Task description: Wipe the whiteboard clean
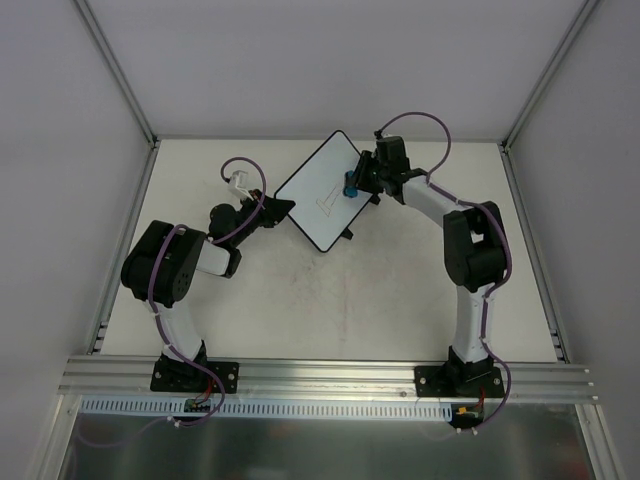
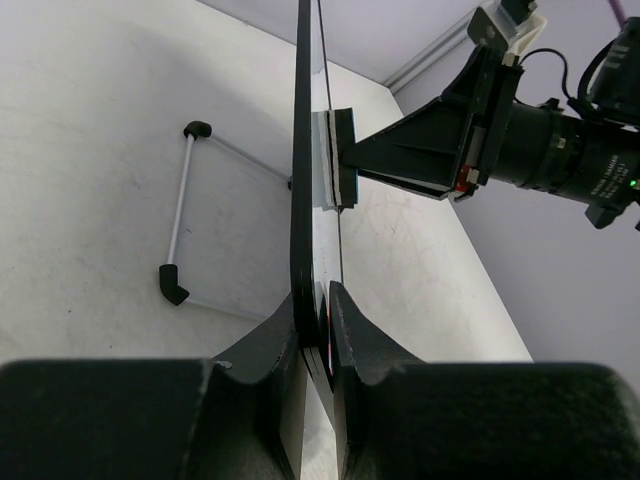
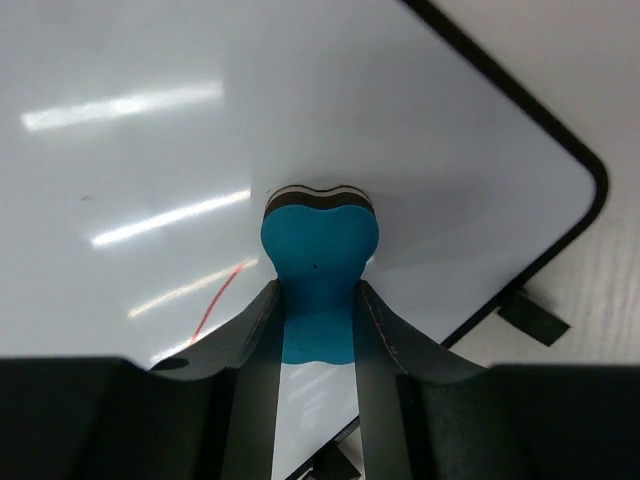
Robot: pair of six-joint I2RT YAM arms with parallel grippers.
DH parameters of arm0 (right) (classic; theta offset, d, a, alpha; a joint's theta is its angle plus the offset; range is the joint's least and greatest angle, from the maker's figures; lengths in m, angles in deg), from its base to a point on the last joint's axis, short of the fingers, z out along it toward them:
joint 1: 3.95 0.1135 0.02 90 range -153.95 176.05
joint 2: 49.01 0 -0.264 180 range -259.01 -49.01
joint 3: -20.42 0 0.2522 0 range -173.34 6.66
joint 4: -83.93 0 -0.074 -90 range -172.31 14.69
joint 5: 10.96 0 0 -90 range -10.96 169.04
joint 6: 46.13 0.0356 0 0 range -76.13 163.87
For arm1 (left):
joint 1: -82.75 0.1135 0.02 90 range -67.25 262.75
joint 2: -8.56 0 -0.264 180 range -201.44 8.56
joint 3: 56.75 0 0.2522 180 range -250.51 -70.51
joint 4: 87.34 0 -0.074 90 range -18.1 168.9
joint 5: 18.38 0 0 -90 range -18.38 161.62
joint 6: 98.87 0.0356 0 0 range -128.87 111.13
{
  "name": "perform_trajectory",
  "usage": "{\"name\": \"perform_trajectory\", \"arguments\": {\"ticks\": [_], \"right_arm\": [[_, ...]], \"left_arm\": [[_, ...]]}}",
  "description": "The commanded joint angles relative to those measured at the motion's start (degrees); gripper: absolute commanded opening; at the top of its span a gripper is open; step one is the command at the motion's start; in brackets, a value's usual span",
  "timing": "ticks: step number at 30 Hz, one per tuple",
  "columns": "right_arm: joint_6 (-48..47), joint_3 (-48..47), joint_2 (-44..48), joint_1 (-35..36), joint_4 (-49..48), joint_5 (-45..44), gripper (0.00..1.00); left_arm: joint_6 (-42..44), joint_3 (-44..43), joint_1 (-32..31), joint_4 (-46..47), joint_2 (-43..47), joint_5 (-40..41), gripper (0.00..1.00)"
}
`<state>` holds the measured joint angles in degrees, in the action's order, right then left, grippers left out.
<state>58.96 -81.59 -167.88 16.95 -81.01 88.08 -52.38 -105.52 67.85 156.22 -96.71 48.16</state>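
From above, the whiteboard stands tilted near the far middle of the desk, with the left pincer clamped on its left edge and the right pincer pressing a blue eraser to its face. The left wrist view shows the whiteboard edge-on, squeezed between the two left fingers, with its wire stand on the desk behind. The right wrist view shows the eraser gripped between the right fingers and flat against the white surface, near a thin red line.
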Motion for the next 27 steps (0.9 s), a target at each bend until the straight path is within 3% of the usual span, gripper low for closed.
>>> {"name": "perform_trajectory", "arguments": {"ticks": [1,12,19,27], "right_arm": [[-5.59,0.18,2.68,5.02,-0.86,4.32,0.00],[-11.66,-0.78,3.12,11.79,-0.95,5.99,0.00],[-9.74,-1.05,2.33,11.44,-0.86,5.82,0.00],[-1.13,2.37,2.23,5.91,-3.31,5.91,0.00]], "left_arm": [[3.60,0.02,0.39,5.48,-0.46,-3.17,0.00],[4.04,-0.42,0.31,4.77,0.33,-3.87,0.00],[4.39,-0.24,0.39,4.68,0.86,-4.13,0.00],[4.40,0.11,0.39,4.86,1.30,-3.96,0.00]]}}
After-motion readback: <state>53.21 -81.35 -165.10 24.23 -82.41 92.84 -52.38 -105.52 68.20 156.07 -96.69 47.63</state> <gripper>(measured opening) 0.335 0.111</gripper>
